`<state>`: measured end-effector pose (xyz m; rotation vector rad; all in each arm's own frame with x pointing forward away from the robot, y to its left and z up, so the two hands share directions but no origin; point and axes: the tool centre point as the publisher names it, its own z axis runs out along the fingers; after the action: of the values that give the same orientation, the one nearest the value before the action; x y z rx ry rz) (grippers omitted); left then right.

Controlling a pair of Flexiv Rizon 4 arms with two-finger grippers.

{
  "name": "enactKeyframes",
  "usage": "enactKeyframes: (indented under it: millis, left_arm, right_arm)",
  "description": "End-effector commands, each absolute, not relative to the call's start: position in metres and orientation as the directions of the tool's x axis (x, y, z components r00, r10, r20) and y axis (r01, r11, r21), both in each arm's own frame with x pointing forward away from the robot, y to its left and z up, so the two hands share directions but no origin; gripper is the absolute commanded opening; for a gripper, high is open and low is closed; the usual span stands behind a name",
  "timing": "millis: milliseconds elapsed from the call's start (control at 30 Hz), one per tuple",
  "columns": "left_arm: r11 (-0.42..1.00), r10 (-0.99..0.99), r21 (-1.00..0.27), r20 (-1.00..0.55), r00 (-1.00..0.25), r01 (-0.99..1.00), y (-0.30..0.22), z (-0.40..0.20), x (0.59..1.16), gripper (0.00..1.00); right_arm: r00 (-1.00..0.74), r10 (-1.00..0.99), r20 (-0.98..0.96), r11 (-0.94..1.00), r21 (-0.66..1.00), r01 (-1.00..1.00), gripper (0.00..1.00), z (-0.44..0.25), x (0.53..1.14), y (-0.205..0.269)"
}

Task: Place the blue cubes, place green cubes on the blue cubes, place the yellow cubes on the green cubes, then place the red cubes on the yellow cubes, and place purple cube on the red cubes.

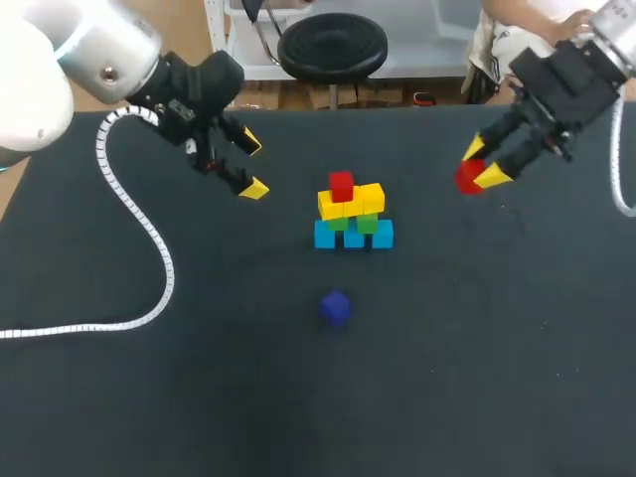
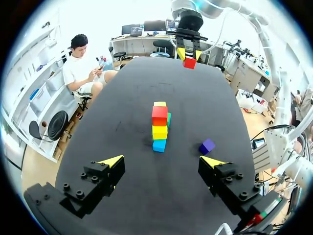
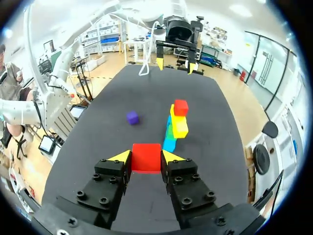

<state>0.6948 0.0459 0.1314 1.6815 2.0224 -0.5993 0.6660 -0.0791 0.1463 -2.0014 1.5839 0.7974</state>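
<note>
Right fingers (image 3: pixel 121 157), red cube (image 3: pixel 146 157) clamped between

left arm (image 1: pixel 94 45): silver-white rounded shell, white ribbed cable (image 1: pixel 159 260) trailing off it. left gripper (image 1: pixel 250 166), right gripper (image 1: pixel 482 164): black blocky bodies, bright yellow wedge tips, round black screws (image 3: pixel 100 200) sunk in finger mounts.

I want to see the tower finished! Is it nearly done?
Nearly: blue cubes, green cubes and yellow cubes are stacked, with one red cube on top. The right fingers hold the second red cube. The purple cube lies on the table, to go last.
</note>
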Motion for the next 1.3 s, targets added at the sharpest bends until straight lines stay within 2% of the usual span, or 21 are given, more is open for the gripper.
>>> enactKeyframes:
  millis: [33,800,1100,1300]
  left_arm:
    - [0.162,0.794,-0.051,-0.586,-0.161,0.985,0.046,0.131,0.697,1.0]
    - [0.162,0.794,-0.051,-0.586,-0.161,0.985,0.046,0.131,0.697,1.0]
    - [0.162,0.794,-0.051,-0.586,-0.161,0.985,0.046,0.131,0.697,1.0]
    - [0.162,0.794,-0.051,-0.586,-0.161,0.985,0.046,0.131,0.697,1.0]
  right_arm:
    - [0.201,-0.687,-0.698,-0.276,-0.005,-0.961,0.0,0.15,0.669,-0.068]
    - [0.208,-0.686,-0.697,-0.275,-0.017,-0.961,0.0,0.152,0.668,-0.066]
    - [0.293,-0.675,-0.677,-0.365,-0.04,-0.93,0.0,0.162,0.681,-0.01]
    - [0.261,-0.697,-0.667,-0.347,-0.005,-0.938,0.0,0.16,0.685,0.012]
